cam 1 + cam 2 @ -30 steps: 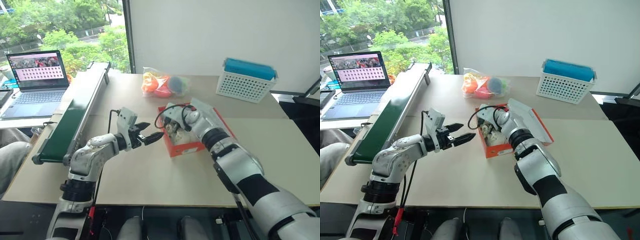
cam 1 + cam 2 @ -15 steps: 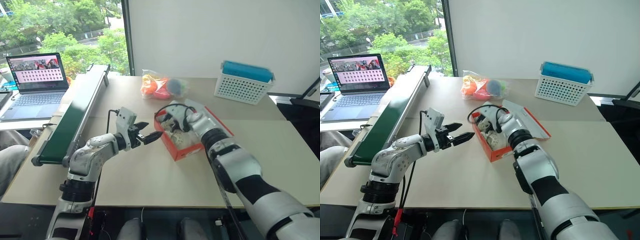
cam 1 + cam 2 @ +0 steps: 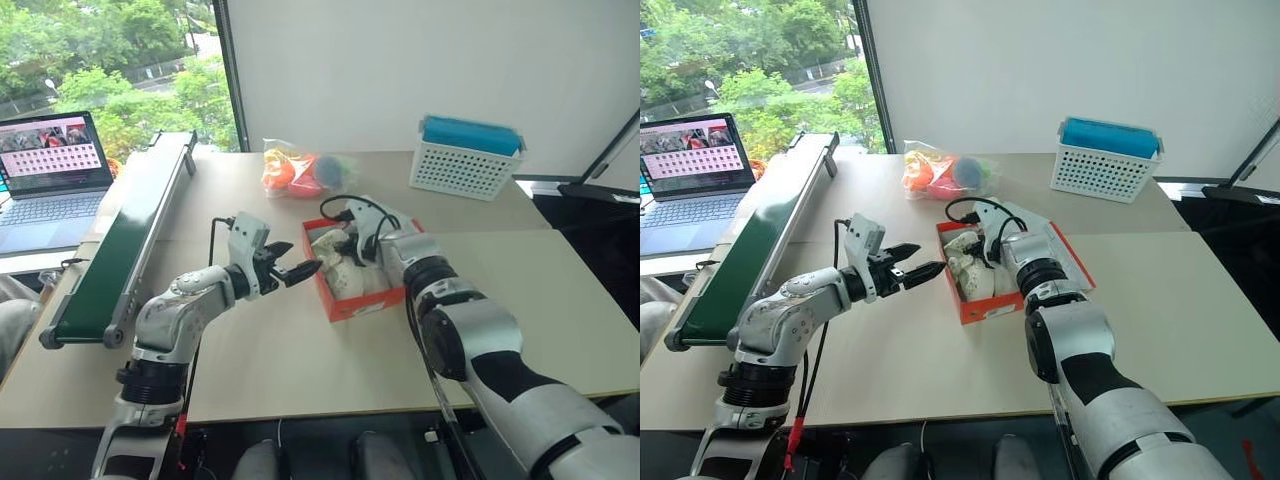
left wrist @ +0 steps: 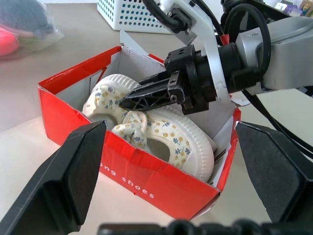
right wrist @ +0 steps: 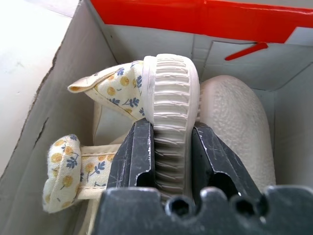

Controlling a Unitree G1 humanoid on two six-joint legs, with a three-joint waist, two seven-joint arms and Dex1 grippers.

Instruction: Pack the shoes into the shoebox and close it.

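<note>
The right wrist view reveals the right end effector (image 5: 168, 161) pinching a cream floral fabric shoe's (image 5: 168, 105) ribbed sole inside the orange-red cardboard shoebox (image 3: 362, 301), while the wide-open left end effector (image 3: 297, 270) hovers at its 9 o'clock.

Beige bench (image 3: 300, 350) carries everything. White perforated basket (image 3: 462, 167) with blue top stands at far right part of bench, near white wall. Clear bag (image 3: 300, 172) with orange, pink and grey items lies at far middle. Long green conveyor belt (image 3: 120, 240) runs along left side of bench. Open laptop (image 3: 50, 178) on side table beyond belt, screen lit. Window behind shows green trees (image 3: 110, 50).
</note>
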